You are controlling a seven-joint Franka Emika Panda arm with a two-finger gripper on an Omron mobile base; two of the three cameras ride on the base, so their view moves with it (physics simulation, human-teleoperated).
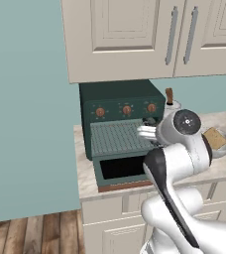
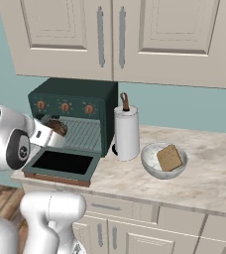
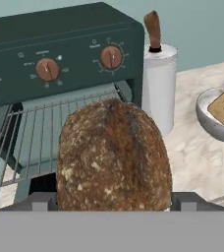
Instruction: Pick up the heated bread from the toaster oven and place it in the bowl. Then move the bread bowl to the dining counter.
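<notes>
Marbled counter (image 2: 209, 183) under cream wall cabinets (image 2: 135, 34), toaster oven (image 2: 73, 106) at its left end, door down. Gripper (image 2: 55, 130) w/ jaws wide, clamped on the dark bread loaf (image 3: 113, 155) just in front of the rack (image 3: 50, 133). Bowl (image 2: 152, 168) sits mid-counter, right of the paper-towel roll (image 2: 126, 131), w/ a tan slice (image 2: 170, 158) already inside. Step looks like lift-out; next: swing right past the roll, lower over the bowl.

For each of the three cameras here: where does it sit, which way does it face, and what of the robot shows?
Left base view: behind-left of the arm, facing the oven; arm at lower right.
Right base view: behind-right, facing the oven, canister and bowl; arm at lower left.
Hand view: on the hand, facing the oven past a loaf in the tool.
All three share oven and bowl.
</notes>
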